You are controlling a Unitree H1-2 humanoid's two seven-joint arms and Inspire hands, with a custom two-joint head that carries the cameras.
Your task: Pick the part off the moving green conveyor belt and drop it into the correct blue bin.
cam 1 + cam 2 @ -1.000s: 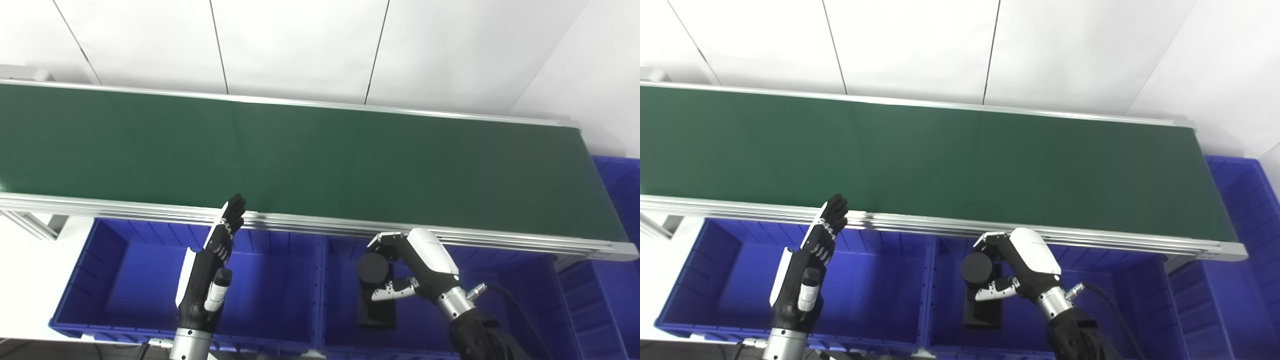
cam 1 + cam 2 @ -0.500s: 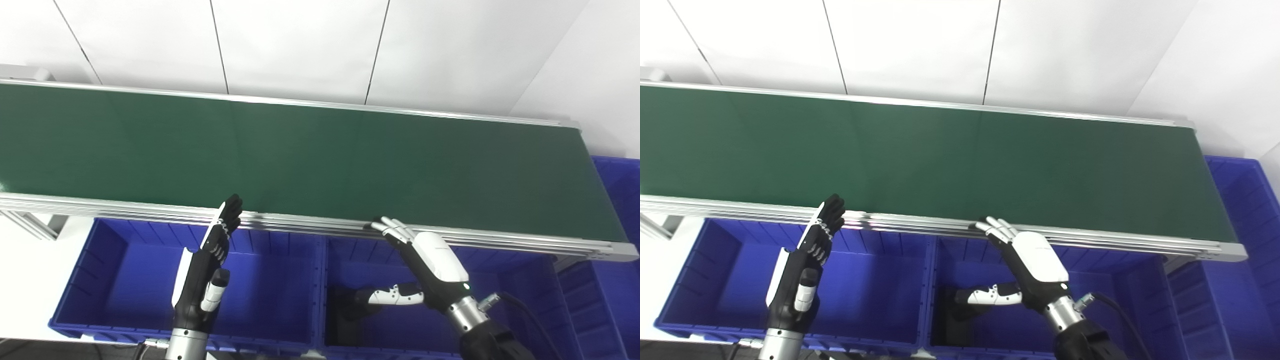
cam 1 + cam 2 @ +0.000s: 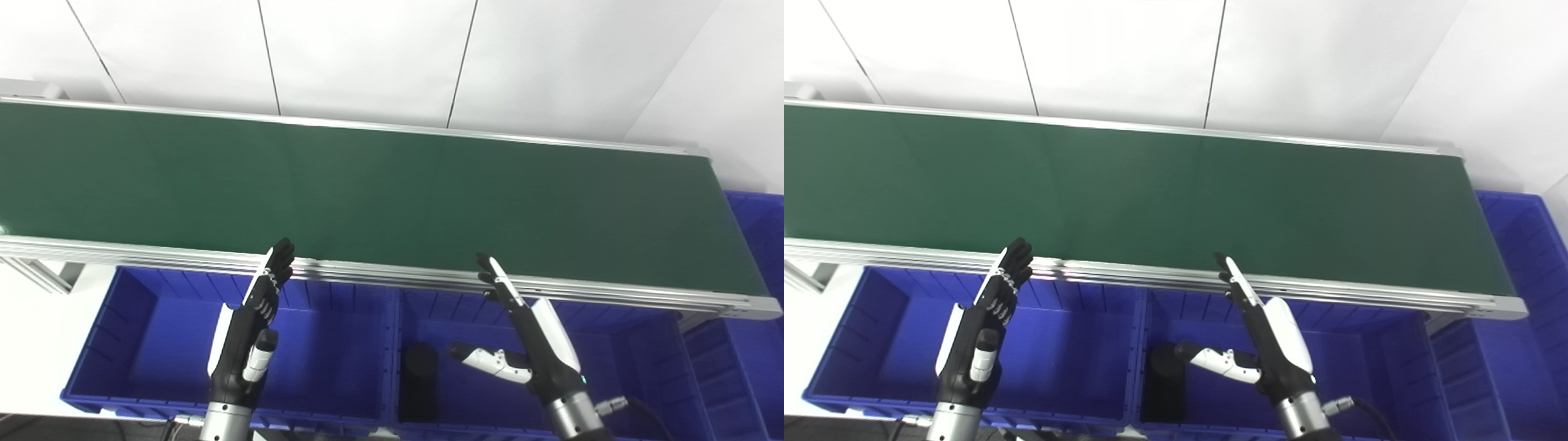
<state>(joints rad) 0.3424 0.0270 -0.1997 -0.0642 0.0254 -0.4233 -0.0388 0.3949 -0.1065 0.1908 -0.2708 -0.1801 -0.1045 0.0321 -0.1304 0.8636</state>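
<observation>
Two blue bins (image 3: pixel 343 367) below green belt (image 3: pixel 367 190), white wall (image 3: pixel 367 55) behind

Right robot hand (image 3: pixel 539 343) released part (image 3: pixel 419 381) into bin (image 3: pixel 637 392).

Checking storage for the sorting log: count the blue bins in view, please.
3. One blue bin sits below the belt on the left, a second beside it holds the black part, and a third lies past the belt's right end, cropped.

The conveyor belt (image 3: pixel 392 190) is stretching across the frame's middle; two bins are sitting below it, the left bin (image 3: pixel 141 343) beside the right bin (image 3: pixel 643 361); the part (image 3: pixel 418 380) is lying in the right one.
</observation>
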